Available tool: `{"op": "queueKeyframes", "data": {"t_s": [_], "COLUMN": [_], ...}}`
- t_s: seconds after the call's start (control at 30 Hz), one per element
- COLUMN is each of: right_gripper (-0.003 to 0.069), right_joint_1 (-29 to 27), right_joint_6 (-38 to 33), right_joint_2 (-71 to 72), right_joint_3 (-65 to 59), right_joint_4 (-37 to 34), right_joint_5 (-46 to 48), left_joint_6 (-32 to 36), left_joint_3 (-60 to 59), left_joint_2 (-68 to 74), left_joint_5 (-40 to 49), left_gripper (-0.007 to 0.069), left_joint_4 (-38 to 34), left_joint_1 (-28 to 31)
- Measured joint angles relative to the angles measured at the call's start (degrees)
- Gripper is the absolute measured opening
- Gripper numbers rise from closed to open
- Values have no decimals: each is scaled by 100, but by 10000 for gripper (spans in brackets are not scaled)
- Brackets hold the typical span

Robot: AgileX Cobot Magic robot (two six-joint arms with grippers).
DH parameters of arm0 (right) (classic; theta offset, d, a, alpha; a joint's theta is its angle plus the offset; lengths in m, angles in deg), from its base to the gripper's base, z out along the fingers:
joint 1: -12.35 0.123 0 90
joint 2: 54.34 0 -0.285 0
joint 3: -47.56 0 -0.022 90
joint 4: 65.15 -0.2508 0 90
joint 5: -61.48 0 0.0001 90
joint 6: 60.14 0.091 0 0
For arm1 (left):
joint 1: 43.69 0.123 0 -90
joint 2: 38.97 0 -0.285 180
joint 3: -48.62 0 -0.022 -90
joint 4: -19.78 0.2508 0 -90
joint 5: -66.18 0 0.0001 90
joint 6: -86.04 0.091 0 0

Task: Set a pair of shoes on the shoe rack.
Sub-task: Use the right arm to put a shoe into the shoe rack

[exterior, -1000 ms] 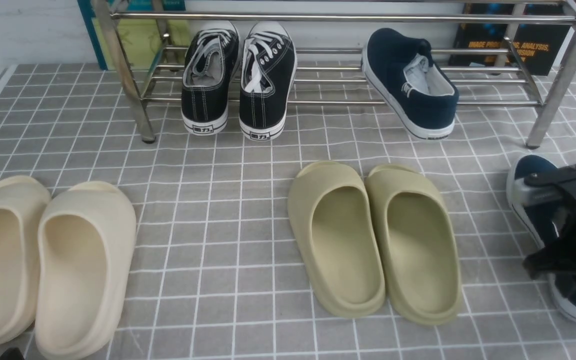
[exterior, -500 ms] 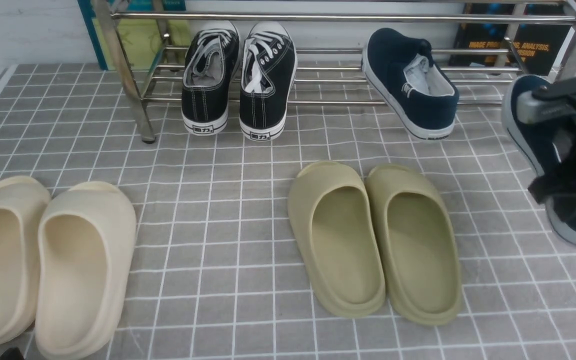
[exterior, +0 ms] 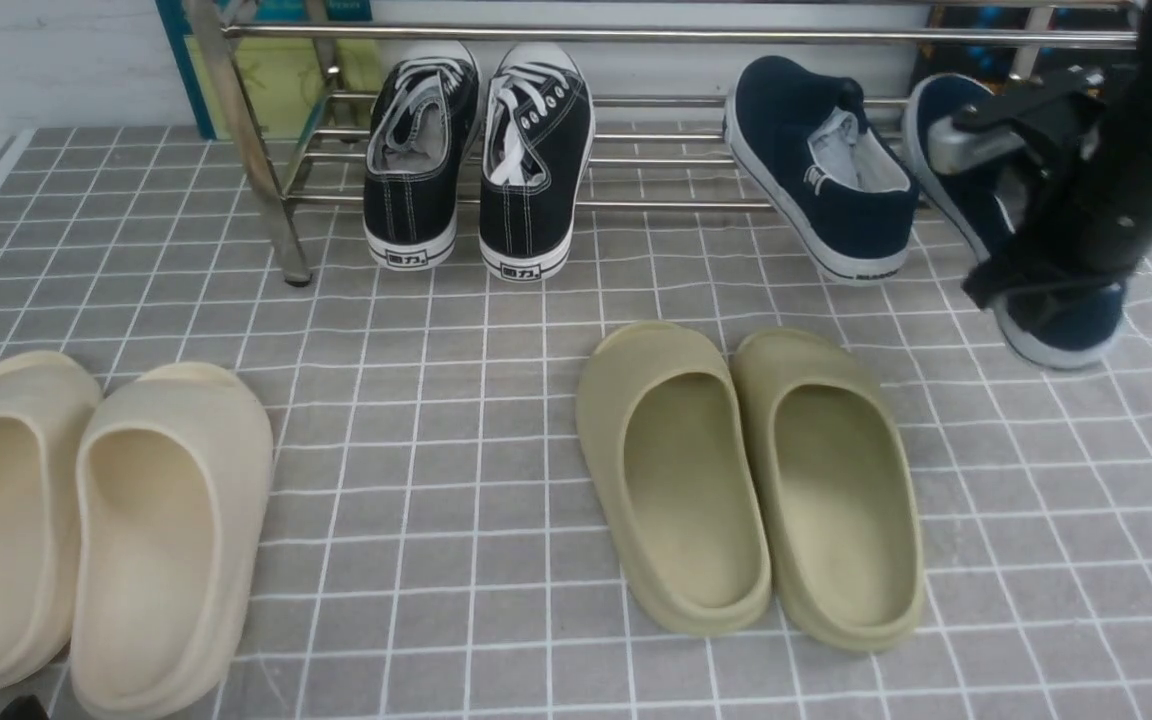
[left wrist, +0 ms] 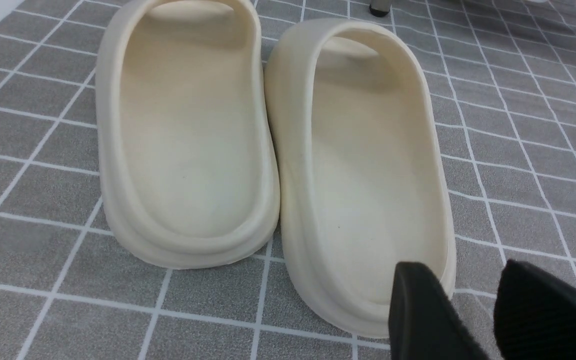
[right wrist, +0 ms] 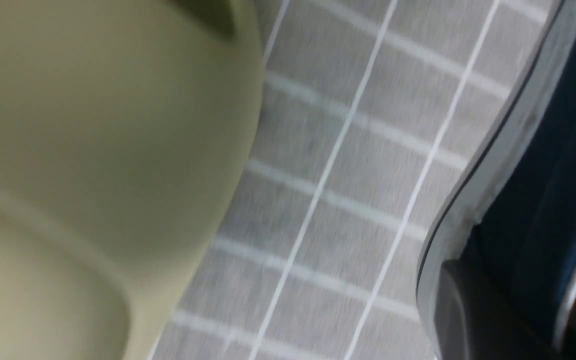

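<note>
One navy slip-on shoe (exterior: 816, 165) lies on the lower bars of the silver shoe rack (exterior: 656, 35), toe towards the wall. The second navy shoe (exterior: 1066, 325) hangs tilted just to its right, toe over the rack's bars and heel over the floor. My right gripper (exterior: 1011, 170) is shut on its side wall. In the right wrist view that shoe (right wrist: 543, 175) fills the edge, with one finger (right wrist: 468, 310) against its white sole. My left gripper (left wrist: 463, 272) stands open and empty by the heel of a cream slipper (left wrist: 368, 165).
A pair of black lace-up sneakers (exterior: 476, 150) sits on the rack's left part. Two olive slippers (exterior: 746, 480) lie mid-floor, and two cream slippers (exterior: 96, 520) lie at the front left. The rack's right leg (exterior: 1121, 160) stands behind my right arm.
My right gripper has carried the navy shoe up off the floor, forward and to the left, to the rack beside the other navy shoe. The left gripper has not moved.
</note>
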Motion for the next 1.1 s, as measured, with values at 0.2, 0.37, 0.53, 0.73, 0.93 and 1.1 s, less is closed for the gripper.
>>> {"op": "queueKeyframes", "data": {"t_s": [0.2, 0.37, 0.53, 0.73, 0.93, 1.1], "right_gripper": [39, 39, 39, 62, 213, 387], "right_joint_1": [0, 0, 0, 0, 0, 0], "right_joint_6": [-92, -646, -772, -663, -643, -360], "right_joint_2": [-881, -1398, -1570, -1570, -1570, -1409], "right_joint_3": [1088, 1845, 2143, 2176, 2191, 2234], "right_joint_4": [192, 243, 254, 254, 235, 215], "right_joint_5": [-4, -4, -144, -498, -468, -111], "left_joint_6": [0, 0, 0, 0, 0, 0], "left_joint_3": [0, 0, 0, 0, 0, 0], "left_joint_2": [0, 0, 0, 0, 0, 0], "left_joint_5": [0, 0, 0, 0, 0, 0], "left_gripper": [239, 239, 239, 239, 239, 239], "left_joint_4": [0, 0, 0, 0, 0, 0], "left_joint_1": [0, 0, 0, 0, 0, 0]}}
